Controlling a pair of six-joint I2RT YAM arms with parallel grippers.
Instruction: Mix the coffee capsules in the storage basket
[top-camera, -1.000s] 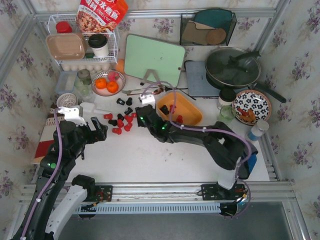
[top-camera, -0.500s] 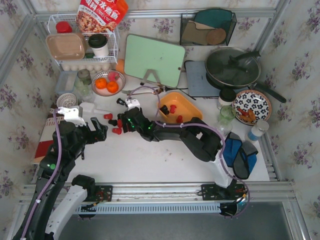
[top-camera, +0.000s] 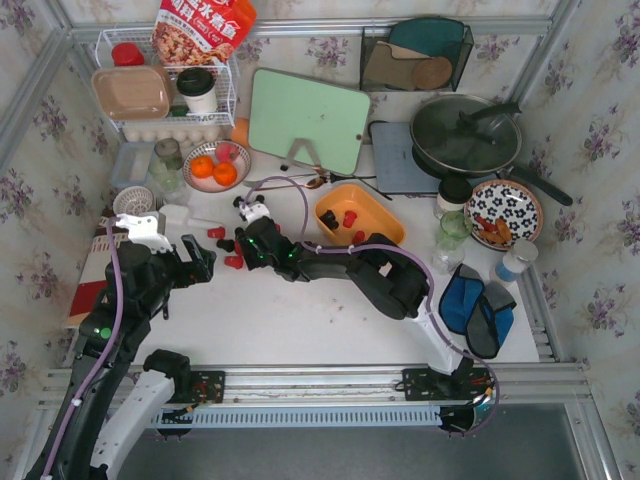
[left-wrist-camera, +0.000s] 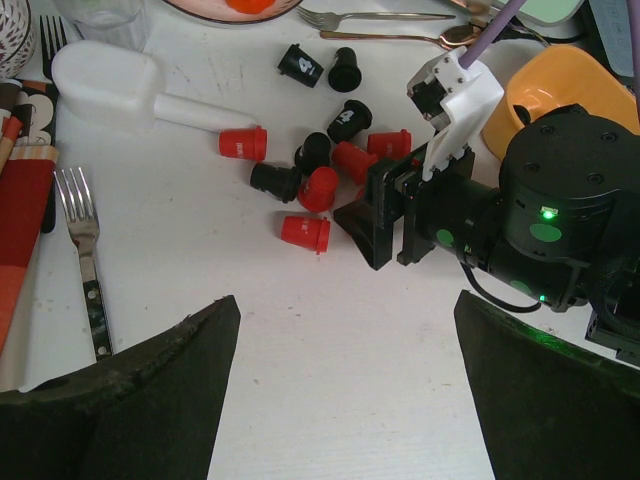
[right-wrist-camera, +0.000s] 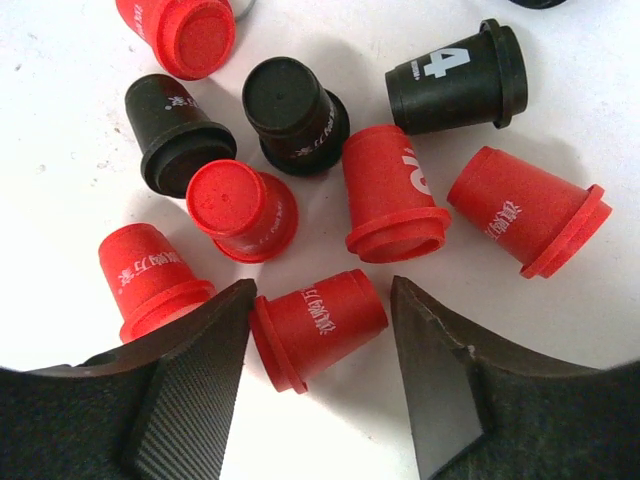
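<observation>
Several red and black coffee capsules (top-camera: 238, 243) lie in a loose pile on the white table left of the orange storage basket (top-camera: 388, 228). The basket holds two red capsules (top-camera: 348, 217) and one black. My right gripper (right-wrist-camera: 320, 300) is open and low over the pile. A red capsule (right-wrist-camera: 318, 325) lies on its side between its jaws, rim close to the left finger. In the top view the right gripper (top-camera: 250, 238) is at the pile's right edge. My left gripper (left-wrist-camera: 345, 330) is open and empty over bare table, nearer than the pile (left-wrist-camera: 318, 185).
A white scoop (top-camera: 185, 215) and a fork (left-wrist-camera: 85, 250) lie left of the pile. A plate with oranges (top-camera: 215, 165), a green cutting board (top-camera: 305, 120), a pan (top-camera: 465, 135), a patterned plate (top-camera: 503, 212) and a blue cloth (top-camera: 475, 305) surround the work area.
My right arm has swung left from beside the basket to the capsule pile. My left arm has not moved.
</observation>
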